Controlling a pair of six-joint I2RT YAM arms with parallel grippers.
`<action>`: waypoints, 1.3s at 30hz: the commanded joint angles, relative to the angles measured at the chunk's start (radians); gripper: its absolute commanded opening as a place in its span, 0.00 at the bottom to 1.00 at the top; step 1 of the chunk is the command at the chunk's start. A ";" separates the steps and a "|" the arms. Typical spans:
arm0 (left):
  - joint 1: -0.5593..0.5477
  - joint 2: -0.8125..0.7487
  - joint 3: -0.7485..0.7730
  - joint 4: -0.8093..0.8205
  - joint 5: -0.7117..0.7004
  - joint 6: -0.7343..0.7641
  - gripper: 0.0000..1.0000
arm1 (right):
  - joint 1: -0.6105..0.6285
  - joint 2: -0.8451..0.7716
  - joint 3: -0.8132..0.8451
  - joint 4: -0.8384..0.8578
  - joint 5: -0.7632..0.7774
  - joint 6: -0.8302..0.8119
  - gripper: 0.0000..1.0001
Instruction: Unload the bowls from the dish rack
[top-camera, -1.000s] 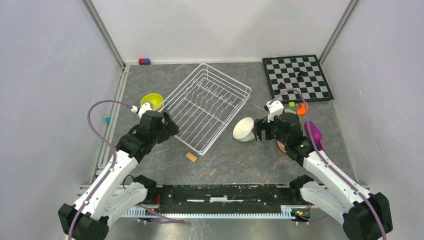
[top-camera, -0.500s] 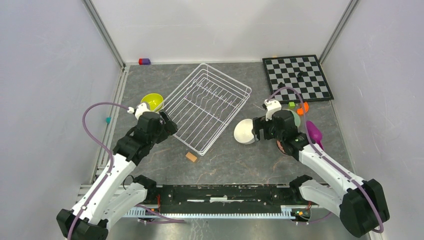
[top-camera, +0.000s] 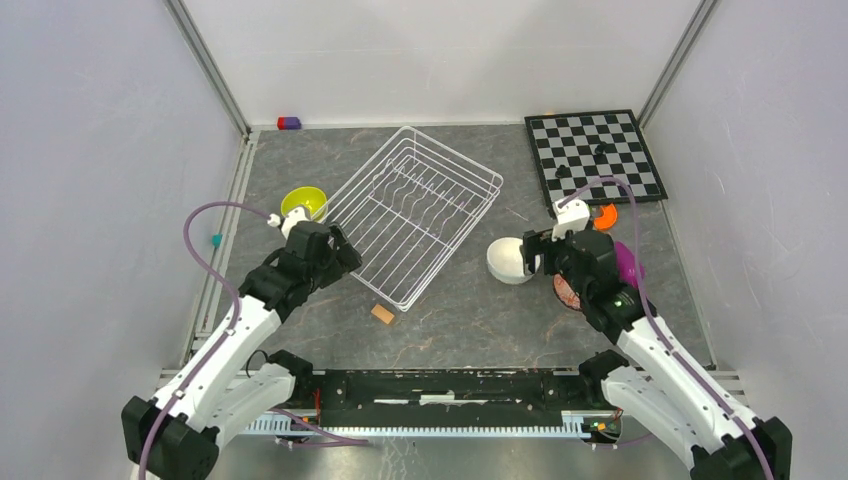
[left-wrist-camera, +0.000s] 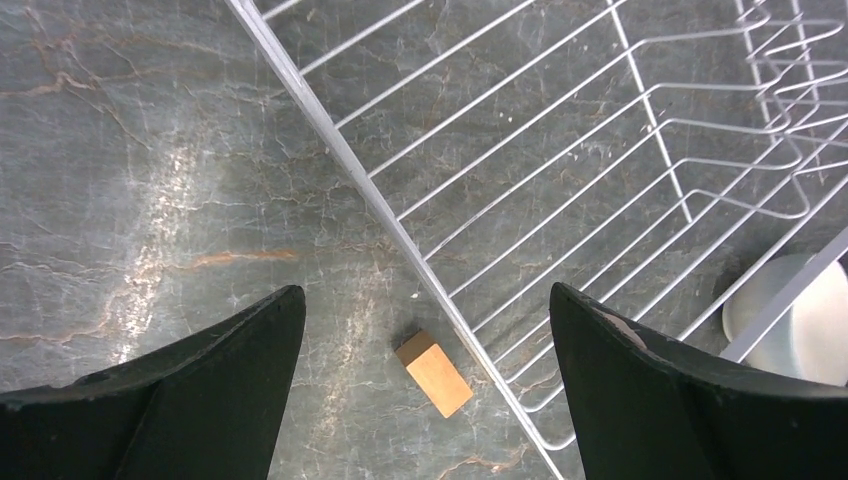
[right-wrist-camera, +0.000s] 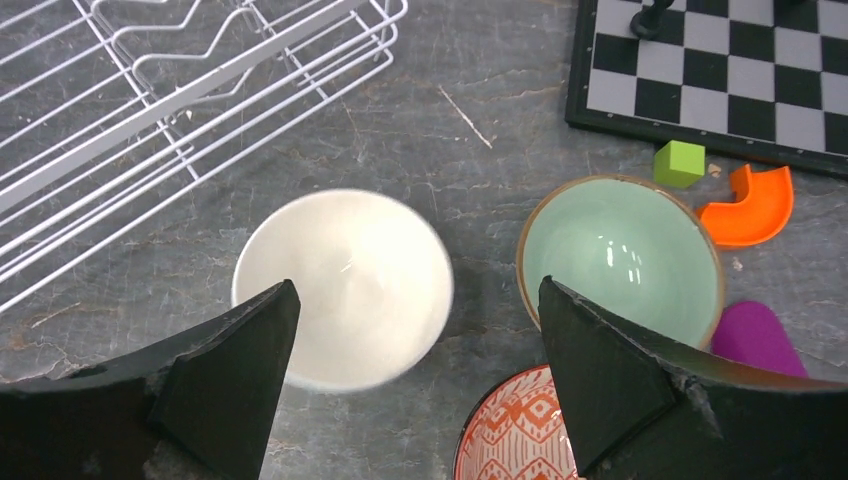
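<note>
— Right gripper (right-wrist-camera: 417, 285)?
— Fingers spread wide, gripping nothing. It hangs over the small round white ceramic bowl (right-wrist-camera: 340, 285). The arm reaches forward, wrist facing more forward than down.
— Left gripper (left-wrist-camera: 425, 290)?
— Equally wide, holding nothing, above the near rim of the rectangular white wire dish rack (top-camera: 415, 215).
— The bowl?
— Upright on the grey table (right-wrist-camera: 500, 120), just right of the rack, beside a pale green bowl (right-wrist-camera: 620, 255).

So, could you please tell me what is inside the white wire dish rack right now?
No bowl shows inside the white wire dish rack; only grey marbled tabletop is visible through its wires. The left gripper covers its near-left edge from above.
</note>
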 joint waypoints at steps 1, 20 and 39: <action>0.003 0.018 -0.042 0.076 0.044 -0.029 0.97 | -0.001 -0.077 -0.036 0.065 0.034 -0.049 0.96; 0.002 0.419 0.026 0.510 0.262 -0.105 0.75 | -0.003 -0.205 -0.057 0.074 -0.011 -0.102 0.95; -0.005 0.468 0.272 0.372 0.280 0.071 0.91 | -0.002 -0.341 -0.276 0.318 0.086 -0.106 0.95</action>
